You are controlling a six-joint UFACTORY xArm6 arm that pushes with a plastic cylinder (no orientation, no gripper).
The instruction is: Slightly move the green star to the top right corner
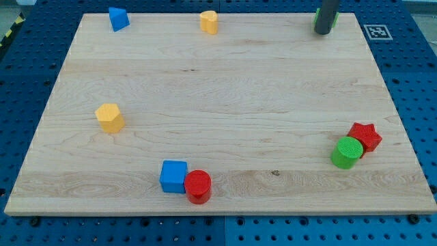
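My tip (323,32) is at the view's top right, near the board's top edge. The green star (316,21) is right behind the rod and mostly hidden by it. Only thin green slivers show on either side of the rod, so I cannot make out its shape. The tip looks to be touching the green block or just in front of it.
The wooden board (218,96) also holds a blue triangular block (118,18) and a yellow heart (209,22) at the top. A yellow hexagon (109,117) is at the left. A blue cube (173,176) touches a red cylinder (198,186) at the bottom. A green cylinder (347,152) touches a red star (364,137) at the right.
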